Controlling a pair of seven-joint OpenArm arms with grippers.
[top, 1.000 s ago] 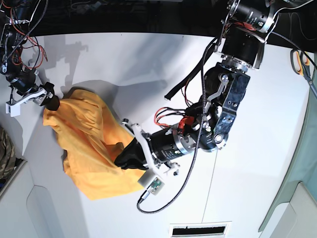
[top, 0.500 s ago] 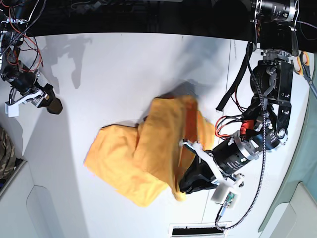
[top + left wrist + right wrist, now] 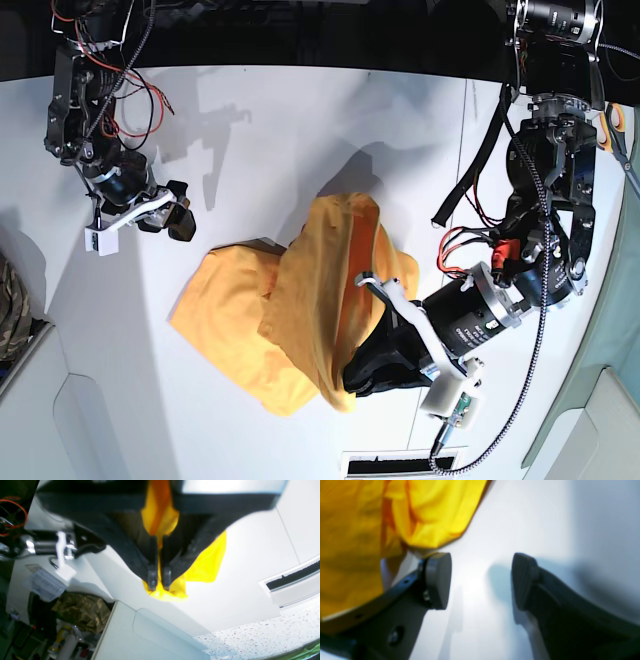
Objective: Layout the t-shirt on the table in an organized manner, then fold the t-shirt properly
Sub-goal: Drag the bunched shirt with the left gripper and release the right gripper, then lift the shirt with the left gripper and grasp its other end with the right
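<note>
Right now your left gripper is clamped tight on the t-shirt: the left wrist view shows the fingers pressed almost together with a band of orange-yellow cloth running up between them and more spilling out beyond the tips. That pinch is why the cloth rises in a draped ridge above the gripper while the rest trails away from it and lies bunched on the table. You are holding an edge, it seems, so the shirt can be pulled out flat.

Your right gripper holds nothing. Its two pads stand well apart over bare white tabletop, and the nearest fold of the shirt sits just beside one pad, apparently not between them. In the base view it hovers near the shirt's far corner, apart from the cloth.

Judging by the heap, layout is barely begun. You will likely want that free gripper to take the opposite edge so both can stretch the shirt taut. Watch for grabbing two layers at once.
</note>
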